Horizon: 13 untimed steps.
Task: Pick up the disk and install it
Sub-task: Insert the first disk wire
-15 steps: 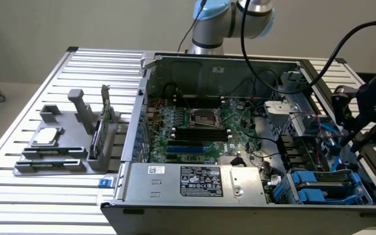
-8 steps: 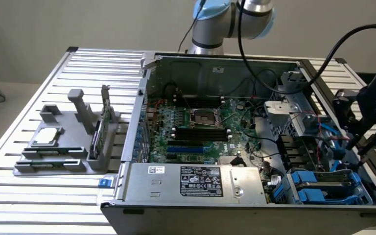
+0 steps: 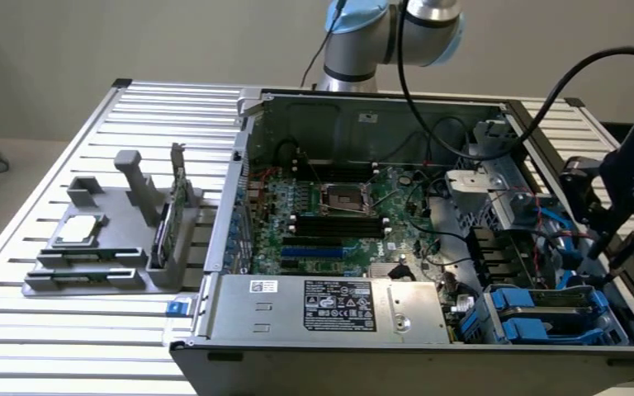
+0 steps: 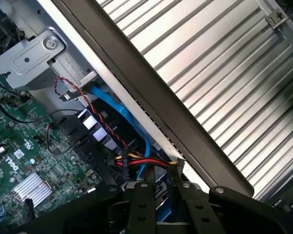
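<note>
Starting at the exterior view's right, locate the end effector (image 3: 617, 256) hanging over the right-hand side of the open computer case (image 3: 240, 173), just above the drive bays (image 3: 515, 264). Record its grip state as partly open.

Find the disk (image 3: 546, 313) in the near corner of the case at the exterior view's right. Confirm it standing on edge in a bay, narrow side up, with blue plastic rails along both sides. Note the disk lower and nearer the camera than the end effector, with no contact visible between them.

Switching to the wrist view, see the end effector (image 4: 165, 189) directly over a bundle of red, yellow and black wires (image 4: 146, 162). Trace the blue cable (image 4: 122, 117) along the inside of the case wall (image 4: 151, 88), and the twisted red-and-black wire (image 4: 88, 105) crossing beside it. Identify the green circuit board (image 4: 19, 141) with its finned heat sink (image 4: 31, 187) on the case floor.

Returning to the exterior view, check the following:
- circuit board (image 3: 328, 223) across the middle of the case;
- labelled power supply box (image 3: 328, 305) along the near edge;
- arm (image 3: 395, 33) rising behind the case;
- slatted bench (image 3: 75, 346) carrying the case, seen also past the case wall in the wrist view (image 4: 224, 73);
- grey holder (image 3: 86, 276) on the bench at the exterior view's left, well apart from the end effector, with a small square chip (image 3: 80, 231) lying on it and a thin green card (image 3: 168, 223) standing on edge in it.
</note>
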Each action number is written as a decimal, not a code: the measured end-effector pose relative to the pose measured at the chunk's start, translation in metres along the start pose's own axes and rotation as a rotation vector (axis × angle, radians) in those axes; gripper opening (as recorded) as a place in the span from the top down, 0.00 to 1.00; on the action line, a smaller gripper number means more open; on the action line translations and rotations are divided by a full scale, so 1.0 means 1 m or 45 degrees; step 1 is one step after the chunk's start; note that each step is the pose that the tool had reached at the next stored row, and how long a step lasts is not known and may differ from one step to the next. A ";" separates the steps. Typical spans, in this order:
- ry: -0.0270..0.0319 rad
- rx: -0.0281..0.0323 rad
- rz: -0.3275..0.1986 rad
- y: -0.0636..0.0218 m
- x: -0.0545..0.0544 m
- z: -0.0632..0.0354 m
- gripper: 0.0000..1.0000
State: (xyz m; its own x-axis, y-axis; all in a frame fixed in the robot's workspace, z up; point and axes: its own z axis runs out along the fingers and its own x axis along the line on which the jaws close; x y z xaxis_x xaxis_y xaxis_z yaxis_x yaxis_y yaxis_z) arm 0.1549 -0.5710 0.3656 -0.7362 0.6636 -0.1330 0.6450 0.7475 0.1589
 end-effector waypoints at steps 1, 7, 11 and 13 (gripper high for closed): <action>-0.0063 0.0028 0.007 -0.0001 0.000 0.0004 0.75; -0.0394 0.0230 0.083 -0.0005 0.000 0.0025 0.75; -0.0563 0.0359 0.146 -0.0007 0.001 0.0037 0.75; -0.0631 0.0424 0.185 -0.0008 0.001 0.0044 0.75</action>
State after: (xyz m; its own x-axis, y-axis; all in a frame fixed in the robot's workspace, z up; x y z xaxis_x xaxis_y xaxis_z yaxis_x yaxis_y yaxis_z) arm 0.1547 -0.5710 0.3610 -0.6240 0.7651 -0.1592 0.7512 0.6434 0.1475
